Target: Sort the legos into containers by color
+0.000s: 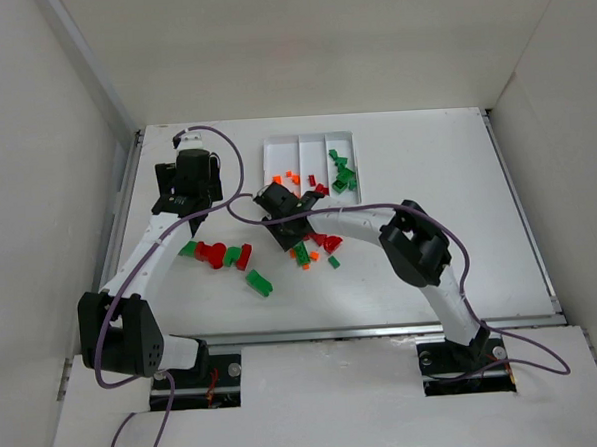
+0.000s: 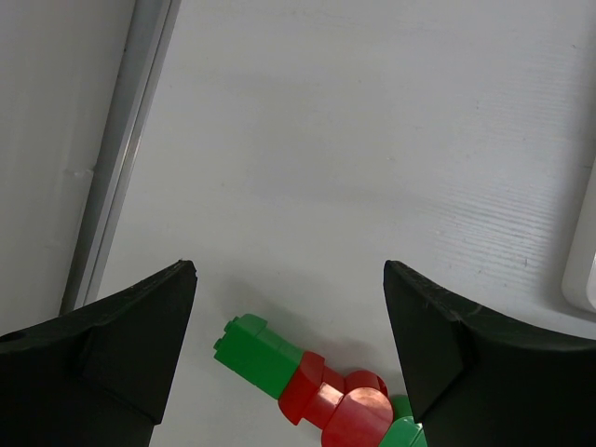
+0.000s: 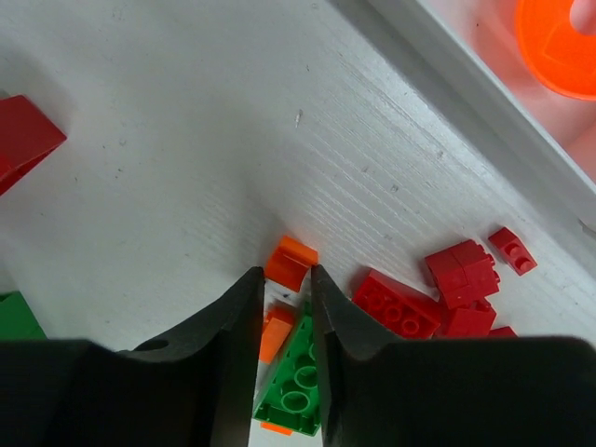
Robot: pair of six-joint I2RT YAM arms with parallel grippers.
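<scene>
Top view: your left pincer [image 1: 186, 217] hangs wide, green and red legos [image 1: 215, 254] well short of its tips; your right pincer [image 1: 298, 246] sits low in a loose cluster, the tray [image 1: 309, 138] just beyond it, holding orange, red and green pieces.

Left wrist: jaws wide, nothing gripped; a green brick [image 2: 256, 352] touching a red piece [image 2: 335, 405] shows between the fingers.

Right wrist: jaws narrow; an orange brick [image 3: 291, 261] sits at the tips; you cannot tell whether it is clamped; red bricks [image 3: 400, 305] lie near.
</scene>
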